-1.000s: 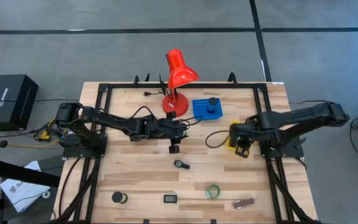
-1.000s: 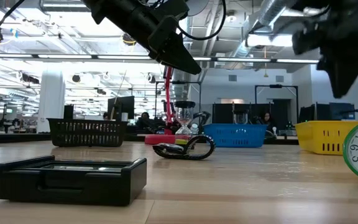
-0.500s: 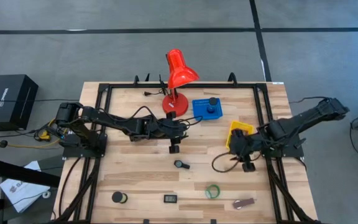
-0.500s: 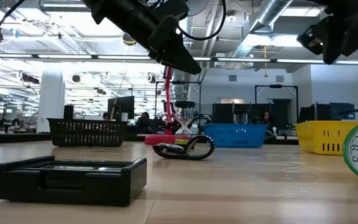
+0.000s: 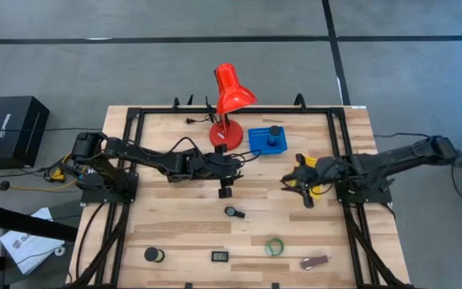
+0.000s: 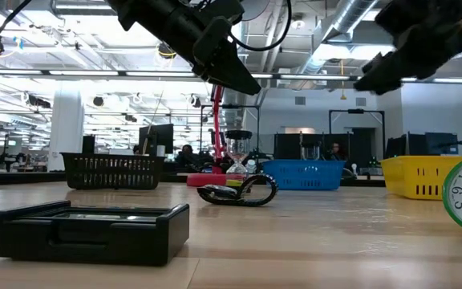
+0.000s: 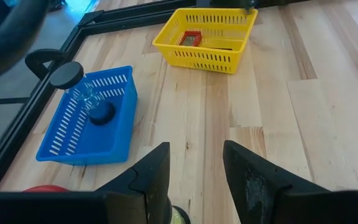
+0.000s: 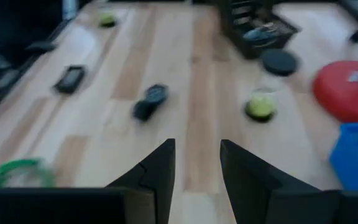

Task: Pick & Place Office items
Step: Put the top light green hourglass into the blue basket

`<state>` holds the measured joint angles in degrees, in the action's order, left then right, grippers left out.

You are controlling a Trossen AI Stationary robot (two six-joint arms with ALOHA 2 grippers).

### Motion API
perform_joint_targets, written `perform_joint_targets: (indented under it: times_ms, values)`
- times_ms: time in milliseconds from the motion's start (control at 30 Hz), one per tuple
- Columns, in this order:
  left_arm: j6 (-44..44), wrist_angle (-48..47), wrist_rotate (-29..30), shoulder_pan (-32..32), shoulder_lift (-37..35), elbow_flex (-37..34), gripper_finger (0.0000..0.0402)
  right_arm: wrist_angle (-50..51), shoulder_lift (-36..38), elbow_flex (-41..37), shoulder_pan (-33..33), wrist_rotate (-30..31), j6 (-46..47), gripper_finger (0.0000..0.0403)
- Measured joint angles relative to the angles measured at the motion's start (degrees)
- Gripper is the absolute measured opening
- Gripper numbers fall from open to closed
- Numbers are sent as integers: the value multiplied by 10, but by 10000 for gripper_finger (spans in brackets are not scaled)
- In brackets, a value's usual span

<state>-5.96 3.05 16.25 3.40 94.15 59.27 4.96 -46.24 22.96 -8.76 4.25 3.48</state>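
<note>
My left gripper (image 5: 241, 158) (image 7: 196, 167) hangs open over the table's middle, slanting down toward the blue tray (image 7: 89, 118), nothing between its fingers. Under it an hourglass (image 5: 224, 189) (image 6: 237, 158) stands on its base. My right gripper (image 5: 296, 185) (image 8: 197, 163) is open and bare beside the yellow tray (image 5: 310, 166), slanting toward the table's left. Loose on the near half lie a black roll (image 5: 152, 254), a small black oblong (image 5: 220, 257), a green ring (image 5: 274, 246), a maroon oblong (image 5: 315, 262) and a small black piece (image 5: 234, 213). A red oblong (image 7: 191, 38) lies in the yellow tray.
The red desk lamp (image 5: 229, 100) stands at the far middle, its base beside the blue tray (image 5: 267, 140), which holds another hourglass (image 7: 82, 93). A black mesh tray (image 8: 257, 26) sits under the left arm. A dark frame (image 5: 135, 112) rims the table.
My right gripper has swung from pointing down over the yellow tray, out toward the near edge, then tipped up to a shallow slant toward the table's left, and now sits higher beside the tray. Its arm has stretched flatter. The left arm and the items kept still.
</note>
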Motion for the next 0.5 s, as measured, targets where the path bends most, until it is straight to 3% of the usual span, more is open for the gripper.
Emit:
perform_joint_targets:
  times_ms: [300,500]
  values:
    - [-2,-3,29,-1,-6,0,143,-156,-100,-21,97,3,-28,122]
    - [-2,-31,52,-2,-51,0,143,-218,-183,-21,135,1,-59,177]
